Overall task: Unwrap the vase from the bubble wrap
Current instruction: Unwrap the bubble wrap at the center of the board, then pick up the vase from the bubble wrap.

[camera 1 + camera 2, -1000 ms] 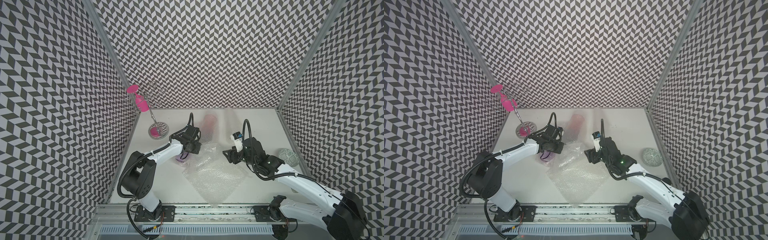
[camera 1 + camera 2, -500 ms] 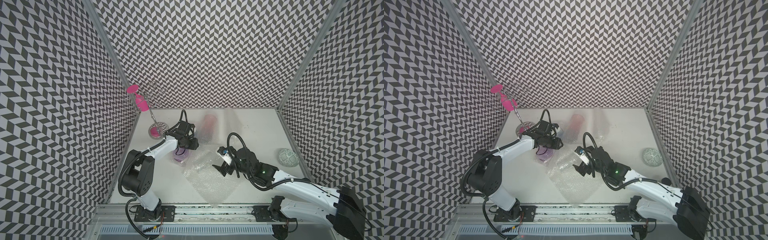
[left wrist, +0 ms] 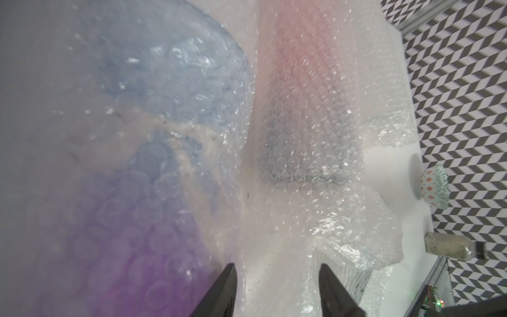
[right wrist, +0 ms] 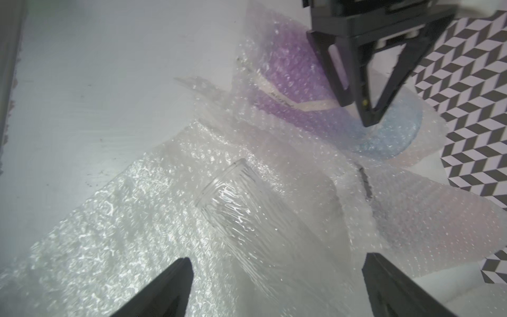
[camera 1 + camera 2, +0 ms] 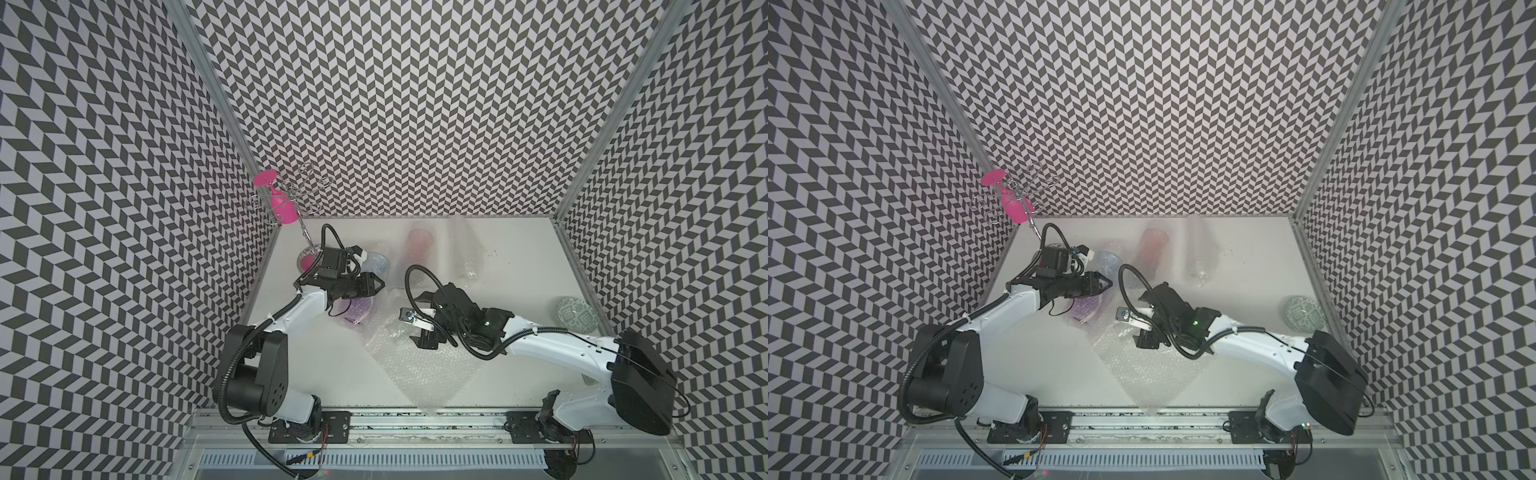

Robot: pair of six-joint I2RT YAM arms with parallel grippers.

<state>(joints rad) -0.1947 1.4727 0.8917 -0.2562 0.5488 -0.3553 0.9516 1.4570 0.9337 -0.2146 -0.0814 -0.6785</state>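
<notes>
- Bubble wrap [image 5: 419, 365] came to one loose sheet lying flat at the near middle of the surface [image 5: 519, 257] and reaching its near edge. Beyond it were two tinted wrapped bundles: a purple-and-blue bundle [image 5: 377, 262] and a red bundle [image 5: 419, 249].
- One clear ribbed vase [image 4: 227, 197] lay on its side among the folds of the loose sheet, seen in the right wrist view.
- Two arms carried two tools. The left tool [image 5: 376, 284] hung over the purple-and-blue bundle with its fingers partly spread, pinching nothing. The right tool [image 5: 410, 330] stood spread wide over the far left part of the loose sheet, with nothing held.
- One pale tape strip [image 4: 277, 100] crossed the purple-and-blue bundle; its dark marks were too blurred to read.
- One pink glass [image 5: 282, 208] hung upside down on a wire rack [image 5: 304, 232] at the far left. One green-patterned round piece [image 5: 575, 313] sat by the right edge.
- A second earlier the left tool had been pressed together. The right tool had since widened and travelled left and nearer, onto the sheet.
</notes>
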